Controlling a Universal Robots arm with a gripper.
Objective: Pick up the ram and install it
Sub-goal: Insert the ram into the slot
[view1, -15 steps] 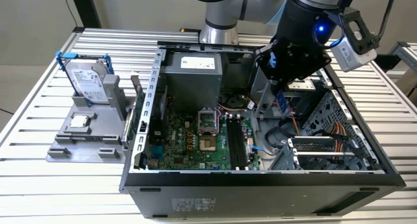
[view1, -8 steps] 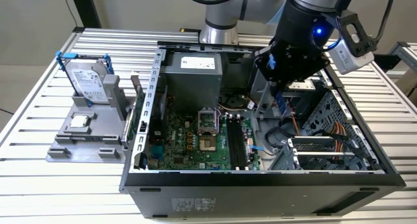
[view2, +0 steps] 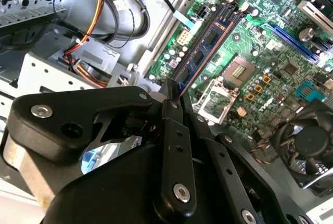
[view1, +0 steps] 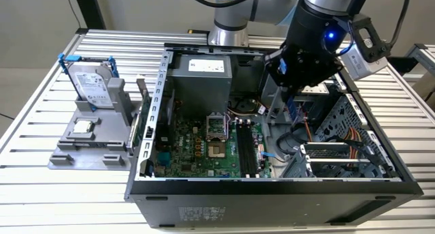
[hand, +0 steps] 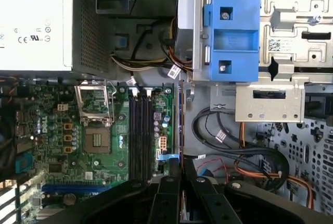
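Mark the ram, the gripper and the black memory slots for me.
ram (view2: 207, 51), second wrist view, middle of its chip-bearing face.
gripper (hand: 180, 164), first wrist view, between its fingertips, where they clamp the ram.
black memory slots (hand: 139, 135), first wrist view, middle of the slot bank.

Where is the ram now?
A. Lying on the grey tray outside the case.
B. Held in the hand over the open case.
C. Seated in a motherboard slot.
B: in the second wrist view the ram sticks out of the shut hand above the motherboard.
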